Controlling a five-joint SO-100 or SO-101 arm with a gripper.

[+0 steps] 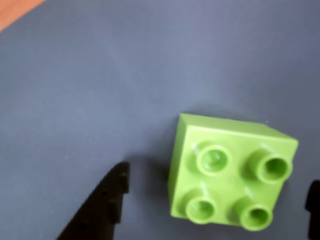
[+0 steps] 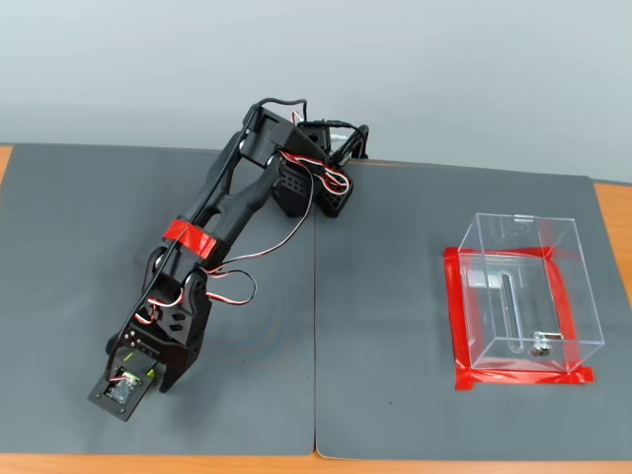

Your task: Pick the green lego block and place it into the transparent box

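The green lego block [image 1: 230,172] lies studs up on the grey mat, filling the lower right of the wrist view. My gripper [image 1: 217,182] is open and low over it, with one black finger [image 1: 102,200] to the left of the block and the other finger's edge [image 1: 314,210] to its right; neither touches it. In the fixed view my gripper [image 2: 156,373] is at the front left of the mat, and only a sliver of green shows under it. The transparent box [image 2: 578,286] stands empty on its red tape frame [image 2: 454,316] at the right.
The arm's base [image 2: 316,188] stands at the back middle of the mat. A seam [image 2: 316,346] splits the two grey mats. The orange table edge [image 2: 612,217] shows beyond the box and along the front.
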